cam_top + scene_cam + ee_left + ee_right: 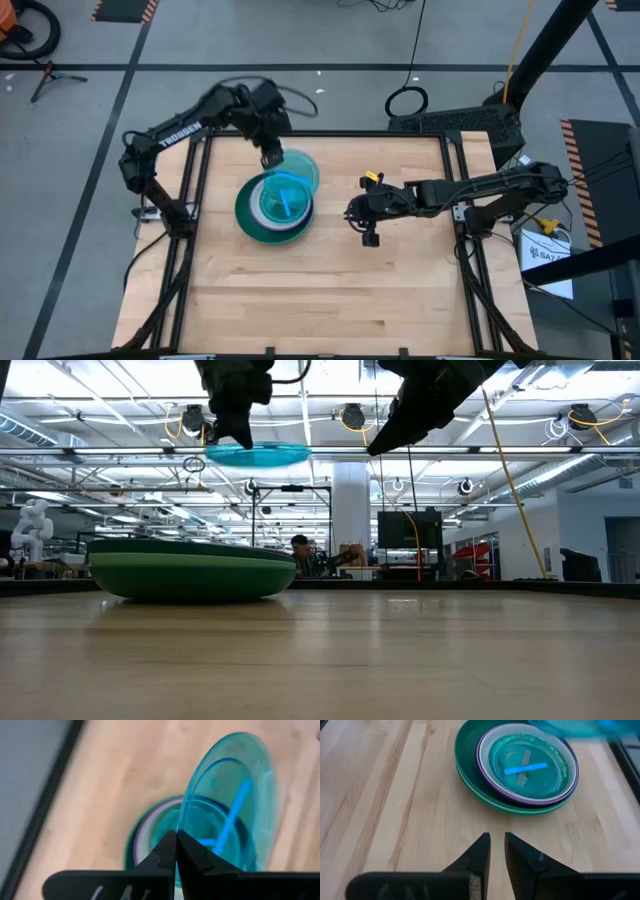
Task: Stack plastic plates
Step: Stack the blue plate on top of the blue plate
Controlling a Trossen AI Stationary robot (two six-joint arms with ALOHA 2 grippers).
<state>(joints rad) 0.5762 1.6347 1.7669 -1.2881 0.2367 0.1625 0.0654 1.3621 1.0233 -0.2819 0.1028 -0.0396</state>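
A stack of plastic plates (262,222) rests on the table left of centre: dark green and light green large plates at the bottom (190,568), then purple and white rims and a translucent blue plate on top (527,762). My left gripper (270,157) is shut on another translucent blue plate (303,170), held in the air above the stack's far side (258,455). My right gripper (362,215) hovers right of the stack, touching nothing; only a narrow gap shows between its fingers (497,845). My left gripper pinches the translucent blue plate by its rim (178,827) between the two fingers, coming from above and pointing down. The plate is lifted clear and sits about level beside the fingers, above the stack (258,455).
Bare wooden tabletop (330,290) lies in front of and to the right of the stack. A black metal frame (330,133) runs along the table's edges. A blue strip (525,768) shows inside the stack's top plate.
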